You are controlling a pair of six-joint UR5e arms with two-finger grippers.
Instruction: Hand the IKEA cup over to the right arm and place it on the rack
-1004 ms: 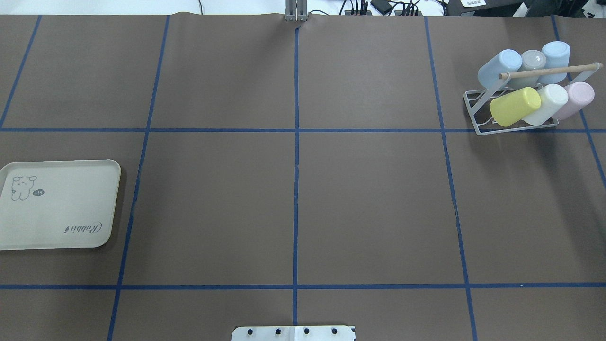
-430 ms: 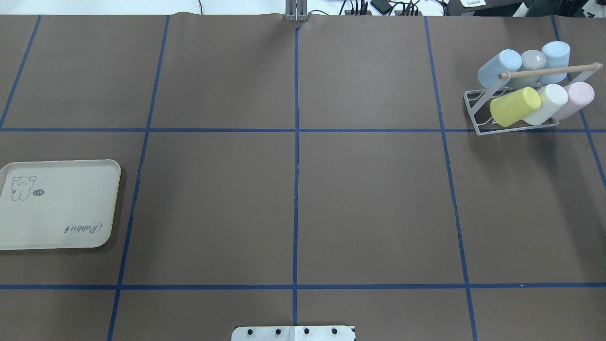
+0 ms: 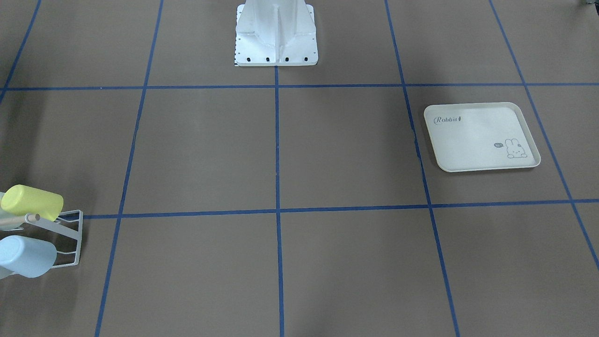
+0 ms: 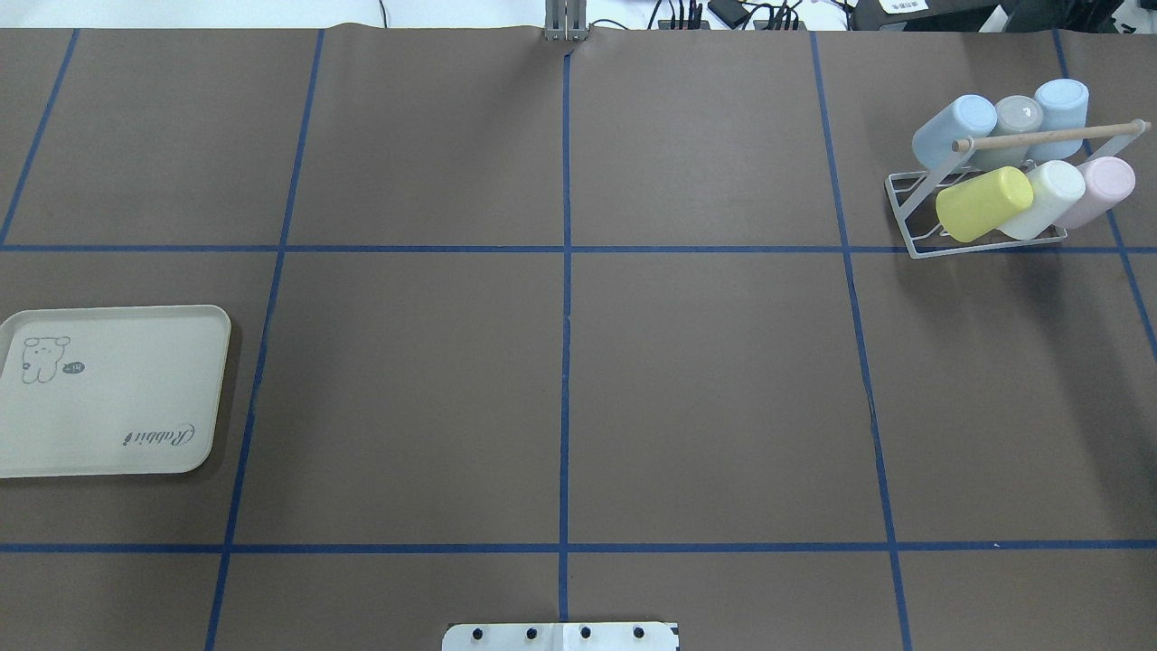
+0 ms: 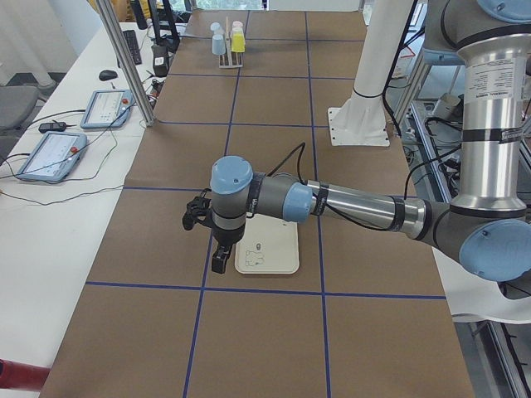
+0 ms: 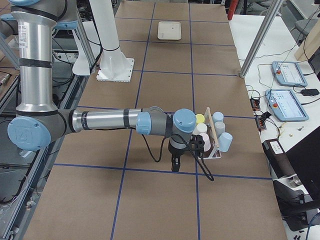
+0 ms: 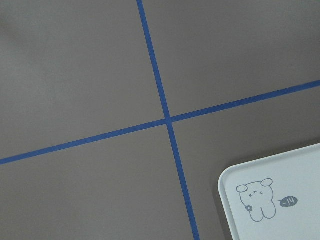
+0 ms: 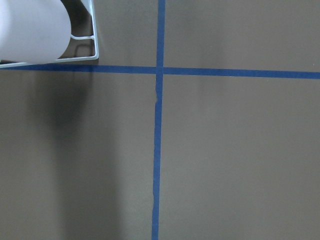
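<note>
The white wire rack (image 4: pixel 901 217) with its wooden dowel (image 4: pixel 1048 136) stands at the far right and holds several cups lying tilted: yellow (image 4: pixel 983 203), cream (image 4: pixel 1048 197), pink (image 4: pixel 1098 190), two light blue and a grey one. It also shows in the front view (image 3: pixel 80 238). The pink cup (image 8: pixel 30 25) fills the right wrist view's upper left corner. My left gripper (image 5: pixel 218 264) hangs beside the tray; my right gripper (image 6: pixel 174 167) hangs just in front of the rack. I cannot tell whether either is open or shut. Neither holds a cup that I can see.
A cream tray (image 4: pixel 108 389) printed with a rabbit lies at the left edge with nothing on it; its corner shows in the left wrist view (image 7: pixel 280 200). The robot's white base (image 3: pixel 277 32) stands at the middle of the table's near edge. Blue tape lines cross the brown table cover.
</note>
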